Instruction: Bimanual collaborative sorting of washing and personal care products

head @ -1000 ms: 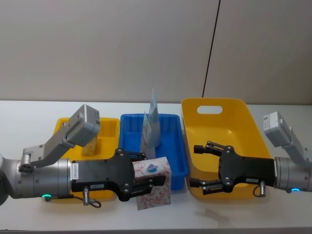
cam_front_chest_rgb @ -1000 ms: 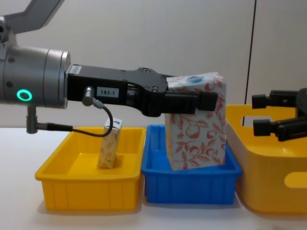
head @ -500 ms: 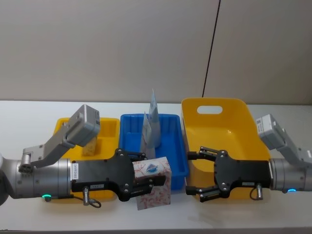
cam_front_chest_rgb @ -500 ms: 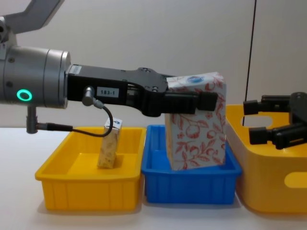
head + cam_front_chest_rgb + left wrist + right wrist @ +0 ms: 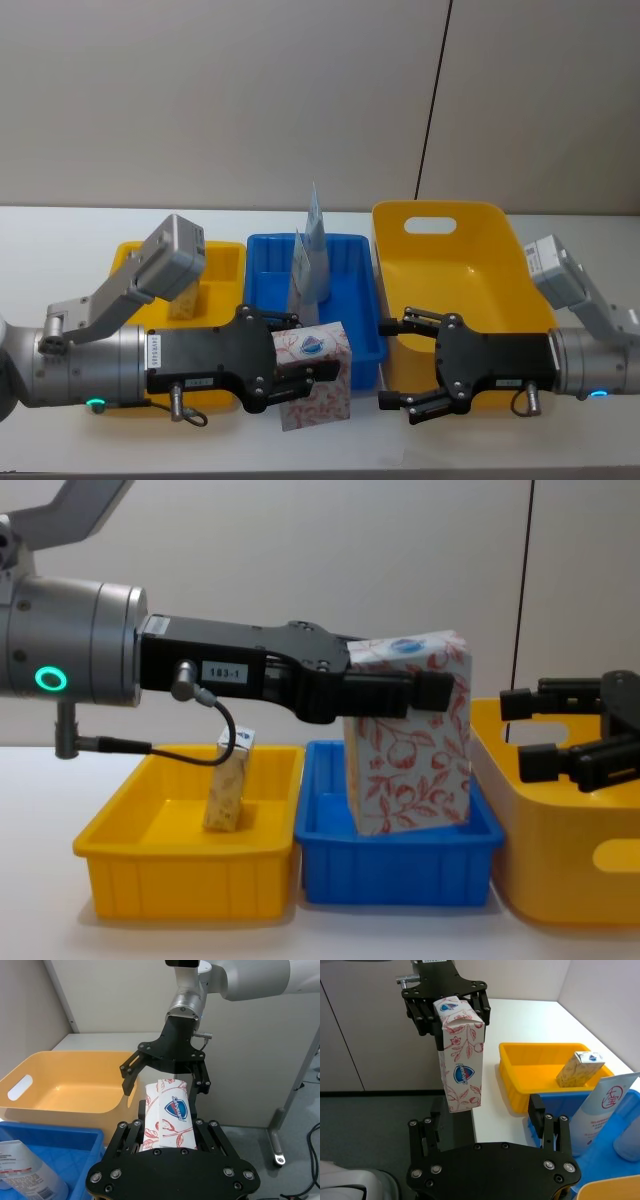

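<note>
1. White worktop [image 5: 60, 225] in front of a plain grey wall [image 5: 200, 100] carries three bins in a row. The small yellow bin [image 5: 180, 885] is at the robot's left, the blue bin [image 5: 400, 865] in the middle, and the large yellow bin [image 5: 470, 270], with a handle cut-out in its far wall, at the right. Neighbouring bins stand just beside one another.
2. Small yellow bin: one small pack [image 5: 228, 785], cream and boxy, standing on end with a slight lean.
3. Blue bin: pale-blue squeeze tubes [image 5: 312, 255] stand upright toward the far half; at least two can be told apart.
4. Item in hand: a floral pack [image 5: 410, 745], a tall white box with a red flower-and-vine print. It has a blue shield logo on its top and another on one side. It is upright with a slight tilt and held in the air at the near side of the blue bin.
5. Left pincer [image 5: 305, 350]: closed on the floral pack near its top, black fingers pressing two opposite faces. The arm reaches across in front of the small yellow bin.
6. Right pincer [image 5: 388, 362]: fingers spread wide and holding nothing, at the near left corner of the large yellow bin. It faces the floral pack, near it but apart.
</note>
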Robot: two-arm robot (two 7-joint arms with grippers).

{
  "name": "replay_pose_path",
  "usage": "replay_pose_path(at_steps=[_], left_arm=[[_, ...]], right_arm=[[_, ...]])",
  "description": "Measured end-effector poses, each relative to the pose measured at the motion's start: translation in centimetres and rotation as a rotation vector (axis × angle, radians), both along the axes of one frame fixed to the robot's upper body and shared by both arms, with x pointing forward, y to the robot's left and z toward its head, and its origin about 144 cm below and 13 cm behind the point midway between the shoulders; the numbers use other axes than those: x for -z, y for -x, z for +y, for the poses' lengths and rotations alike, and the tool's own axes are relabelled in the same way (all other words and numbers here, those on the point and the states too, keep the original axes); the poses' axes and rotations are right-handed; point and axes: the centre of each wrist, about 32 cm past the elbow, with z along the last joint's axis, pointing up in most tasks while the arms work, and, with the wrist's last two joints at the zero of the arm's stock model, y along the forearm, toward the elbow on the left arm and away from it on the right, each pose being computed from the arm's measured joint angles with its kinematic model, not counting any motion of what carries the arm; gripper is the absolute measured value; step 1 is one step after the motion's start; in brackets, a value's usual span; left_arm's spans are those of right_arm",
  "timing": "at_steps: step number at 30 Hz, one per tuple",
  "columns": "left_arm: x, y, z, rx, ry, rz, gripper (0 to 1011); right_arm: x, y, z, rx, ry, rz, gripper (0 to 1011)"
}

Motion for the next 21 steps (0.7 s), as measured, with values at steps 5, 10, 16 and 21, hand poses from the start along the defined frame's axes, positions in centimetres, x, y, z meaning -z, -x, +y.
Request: replay_pose_path(at_steps=[5,10,16,21], left_arm=[[0.0,0.0,0.0,0.0,0.0,0.0,377],[0.0,0.0,0.0,0.0,0.0,0.0,377],[0.0,0.0,0.0,0.0,0.0,0.0,377],[0.0,0.0,0.0,0.0,0.0,0.0,376]], right_arm=[[0.0,0.1,0.1,-0.008,-0.001,-0.002,1000],[0.2,0.2,0.4,-0.02,0.0,-0.01,1000],[0.4,0.2,1.0,-0.039,-0.003,-0.019,1000],[0.6,0.2,1.5,-0.051,-0.008,-0.024,1000]])
